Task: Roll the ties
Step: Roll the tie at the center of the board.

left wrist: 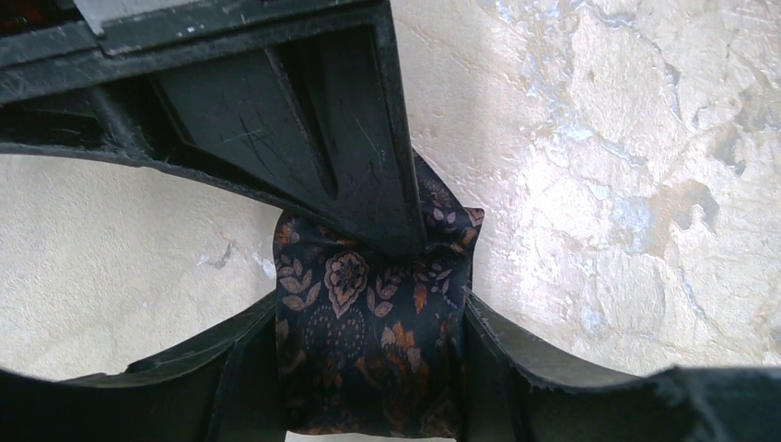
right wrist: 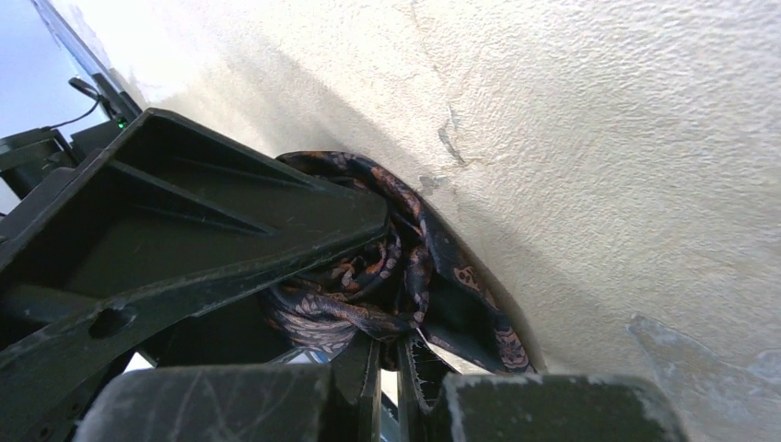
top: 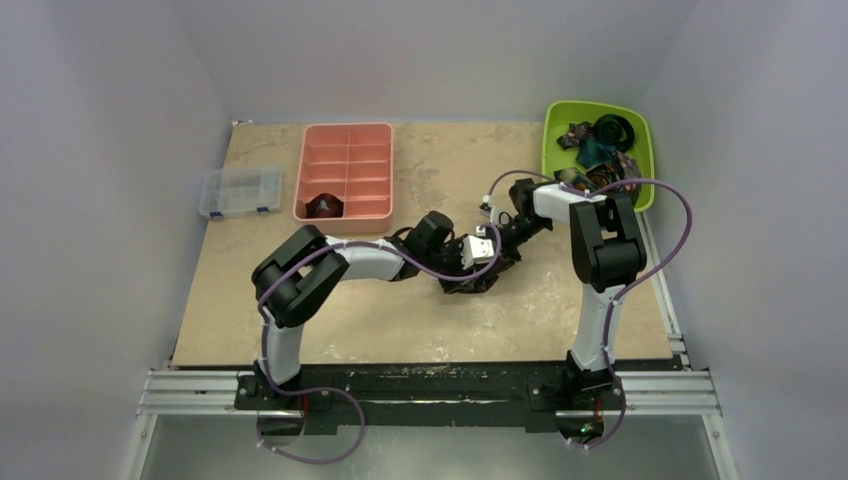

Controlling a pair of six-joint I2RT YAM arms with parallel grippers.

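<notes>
Plain grey walls [top: 100, 150], mottled beige tabletop [top: 420, 325]

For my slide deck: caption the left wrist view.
Dark floral tie between the left end effector's fingers on a mottled tabletop, right end effector touching it.

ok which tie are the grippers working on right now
the dark floral tie at mid-table, pinched in the right gripper; the rest sit in the green bin and the pink tray
</notes>
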